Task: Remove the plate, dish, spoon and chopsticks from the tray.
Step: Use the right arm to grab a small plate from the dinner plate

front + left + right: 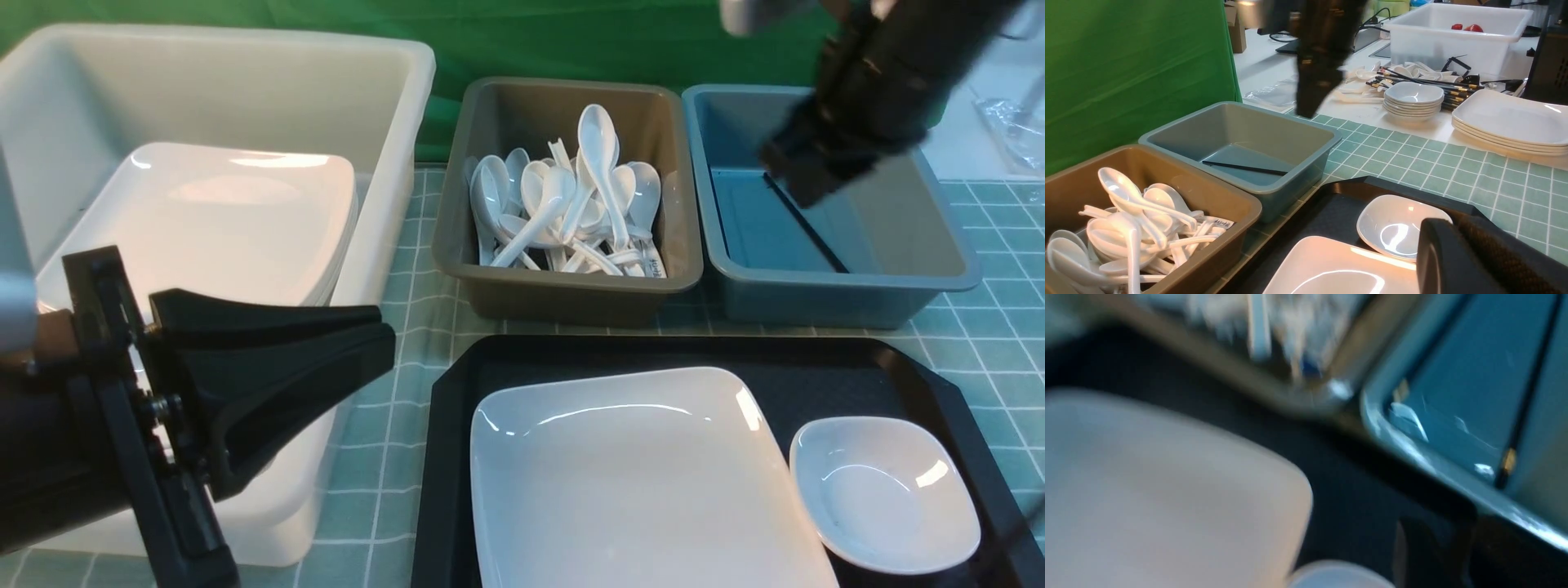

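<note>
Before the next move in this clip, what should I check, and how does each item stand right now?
1. Chopsticks in blue-grey tub: ok.
2. Plate off tray: not ok, lies on it.
3. Dish off tray: not ok, beside plate.
4. Spoons in brown tub, none on visible tray: ok.
5. Left gripper shut, empty: ok.
6. Right gripper empty: cannot tell, blurred.

Light: bright, even, from overhead; shadows soft.
Glare: white streaks on the plate point(637, 474) and dish point(886, 490), lower right of the front view.
Motion blur: right wrist view smeared throughout; right gripper point(804, 181) soft, upper right of the front view.
Focus: left gripper point(384, 343) slightly soft, lower left.
</note>
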Controlling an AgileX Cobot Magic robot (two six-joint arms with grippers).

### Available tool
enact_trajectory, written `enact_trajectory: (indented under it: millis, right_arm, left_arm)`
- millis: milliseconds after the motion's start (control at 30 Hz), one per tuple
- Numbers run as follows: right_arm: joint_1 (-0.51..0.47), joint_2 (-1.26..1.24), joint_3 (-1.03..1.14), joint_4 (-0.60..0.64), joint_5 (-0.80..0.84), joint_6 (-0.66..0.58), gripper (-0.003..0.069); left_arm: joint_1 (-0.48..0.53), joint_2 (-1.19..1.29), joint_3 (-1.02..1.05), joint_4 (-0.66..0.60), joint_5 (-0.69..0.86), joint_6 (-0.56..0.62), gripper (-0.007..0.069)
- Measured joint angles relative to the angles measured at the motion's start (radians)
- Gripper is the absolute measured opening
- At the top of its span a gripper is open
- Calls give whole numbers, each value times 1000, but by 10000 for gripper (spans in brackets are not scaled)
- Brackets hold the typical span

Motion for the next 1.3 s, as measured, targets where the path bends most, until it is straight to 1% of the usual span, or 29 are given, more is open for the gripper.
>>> enact_trajectory:
  millis: [33,100,133,167,233,300,400,467,633,767,900,1033,1067,1100,1133,1167,1200,1300]
  right_arm:
    - [2,-101,177,-25,-1,-21,232]
    - [2,-207,371,-35,-4,-53,250]
    - [2,-254,499,-38,-14,-89,271]
    - [2,-293,587,-42,-47,-124,290]
    - [2,-345,774,-47,-154,-224,353]
    - [2,-367,905,-48,-289,-291,416]
    - [2,-367,1007,-48,-421,-317,482]
    - [2,-360,1053,-48,-482,-324,500]
    - [2,-325,1103,-48,-617,-325,514]
    - [2,-280,1103,-48,-671,-329,515]
    - [2,-231,1103,-48,-688,-357,501]
    - [4,-191,1097,-45,-701,-400,402]
    - [4,-190,1097,-45,-705,-401,390]
    - [5,-189,1097,-48,-715,-407,351]
    - [5,-189,1097,-49,-725,-408,330]
    - [9,-188,1097,-56,-746,-418,279]
    - [10,-188,1095,-59,-756,-422,244]
    - [16,-213,1080,-62,-724,-416,216]
  left_arm:
    - [0,0,0,0,0,-4,34]
    - [0,0,0,0,0,-5,34]
    - [0,0,0,0,-3,-5,34]
    - [0,0,0,0,-6,-5,34]
    - [0,0,0,0,-15,-5,34]
    - [0,0,0,0,-17,-5,34]
    - [0,0,0,0,-18,-9,34]
    - [0,0,0,0,-19,-10,34]
    - [0,0,0,0,-24,-10,34]
    - [0,0,0,0,-32,-10,34]
    - [0,0,0,0,-35,-8,34]
    - [0,0,0,0,-35,-2,34]
    - [0,0,0,0,-35,-2,34]
    - [0,0,0,0,-35,-2,34]
    - [0,0,0,0,-35,-2,34]
    - [0,0,0,0,-35,-2,34]
    - [0,0,0,0,-35,-2,34]
    - [0,0,0,0,-35,-1,34]
